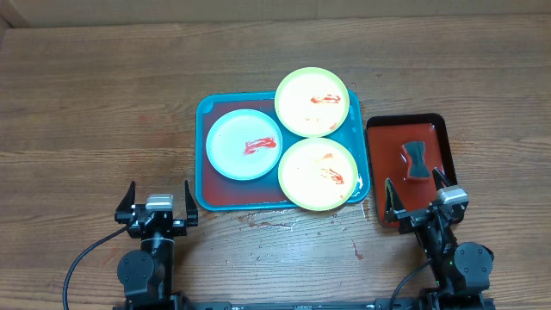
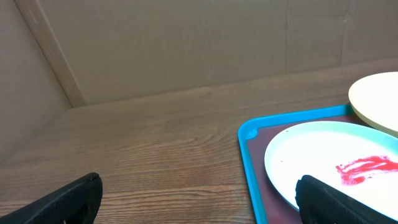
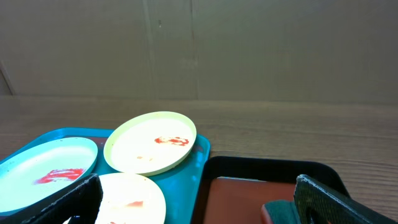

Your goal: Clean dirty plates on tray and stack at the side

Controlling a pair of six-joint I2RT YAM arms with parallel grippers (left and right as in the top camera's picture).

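Both arms sit folded at the 6 o'clock edge of the wooden table, wrists level and fingers pointing toward 12 o'clock. The left gripper hovers over bare wood just off the 7 o'clock corner of the teal-rimmed tray, its jaws spread wide with nothing between them. The right gripper hangs over the 6 o'clock end of the black-rimmed tray, jaws likewise wide apart and empty. A dark pad lies on that tray just toward 12 o'clock of the fingers. All three plates rest on the teal-rimmed tray, each with a red smear: the light blue plate at 9 o'clock, the upper yellow-green plate at 1 o'clock, overhanging the rim, and the lower yellow-green plate at 5 o'clock, reaching over the rim. The two yellow-green plates touch. Small red marks dot the table just 6 o'clock of the tray.
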